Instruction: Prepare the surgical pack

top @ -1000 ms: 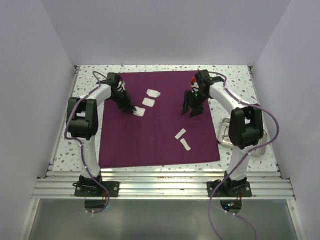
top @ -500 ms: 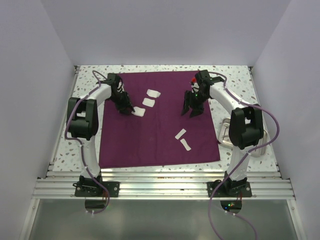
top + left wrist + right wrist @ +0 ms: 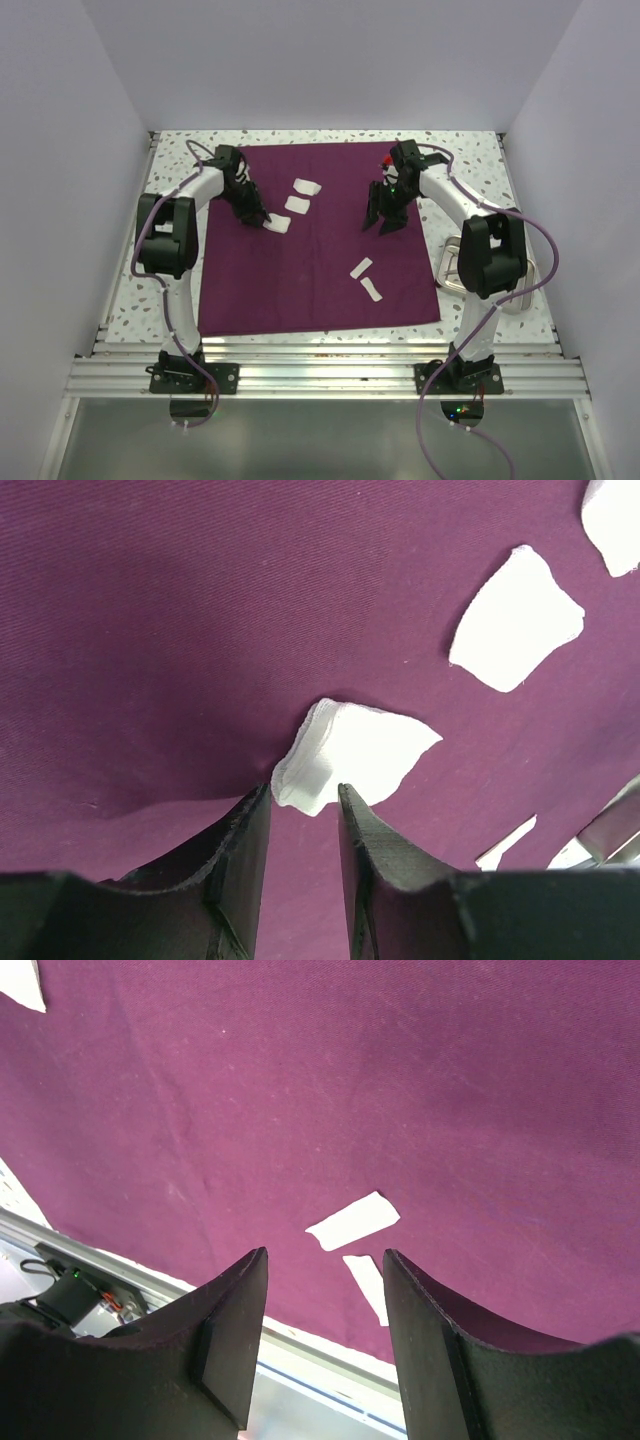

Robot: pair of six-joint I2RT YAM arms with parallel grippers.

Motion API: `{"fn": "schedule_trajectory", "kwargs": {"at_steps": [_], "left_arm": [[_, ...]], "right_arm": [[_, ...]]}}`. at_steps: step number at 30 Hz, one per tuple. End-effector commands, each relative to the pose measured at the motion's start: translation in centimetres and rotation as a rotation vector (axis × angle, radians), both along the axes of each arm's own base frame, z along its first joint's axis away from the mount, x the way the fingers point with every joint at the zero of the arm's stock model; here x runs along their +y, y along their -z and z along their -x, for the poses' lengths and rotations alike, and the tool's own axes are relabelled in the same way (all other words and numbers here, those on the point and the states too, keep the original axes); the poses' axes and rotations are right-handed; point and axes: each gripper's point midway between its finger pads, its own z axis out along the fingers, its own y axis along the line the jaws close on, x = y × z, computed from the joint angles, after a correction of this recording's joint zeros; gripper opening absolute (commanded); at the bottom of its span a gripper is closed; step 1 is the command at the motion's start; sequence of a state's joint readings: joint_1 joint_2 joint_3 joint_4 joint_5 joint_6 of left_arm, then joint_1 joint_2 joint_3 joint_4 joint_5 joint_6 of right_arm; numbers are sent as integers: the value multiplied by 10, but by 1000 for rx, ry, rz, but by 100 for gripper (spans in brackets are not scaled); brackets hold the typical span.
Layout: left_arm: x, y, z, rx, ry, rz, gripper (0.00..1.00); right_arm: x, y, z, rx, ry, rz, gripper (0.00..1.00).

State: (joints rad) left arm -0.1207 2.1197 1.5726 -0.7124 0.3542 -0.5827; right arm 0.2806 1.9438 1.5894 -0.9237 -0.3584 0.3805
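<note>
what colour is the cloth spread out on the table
Plum purple, plain with no pattern. The cloth shows best, edge to edge, in the top external view.

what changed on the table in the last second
Hardly anything. The left gripper seems to have eased back slightly from the nearest white pad, toward its own side. It took hold of nothing and let go of nothing. That pad, the other pads, the purple cloth, the tray and the right gripper stayed as they were.
</note>
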Motion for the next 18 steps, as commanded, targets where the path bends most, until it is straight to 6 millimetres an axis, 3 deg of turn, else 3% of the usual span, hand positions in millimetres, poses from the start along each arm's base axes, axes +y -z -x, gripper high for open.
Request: {"fn": "schedule_trajectory", "kwargs": {"at_steps": [1,10,18], "left_arm": [[-7,1,-6,-29,14,26,36],[-10,5,-3,-13,15,42,34],[-1,-1,3,-20,10,-6,36]], "right_arm": [[5,-10,-2,-24,-21,-31,53],[5,-10,-1,-20,-22,-31,53],[5,-9,0,-17,-21,-37,53]]}}
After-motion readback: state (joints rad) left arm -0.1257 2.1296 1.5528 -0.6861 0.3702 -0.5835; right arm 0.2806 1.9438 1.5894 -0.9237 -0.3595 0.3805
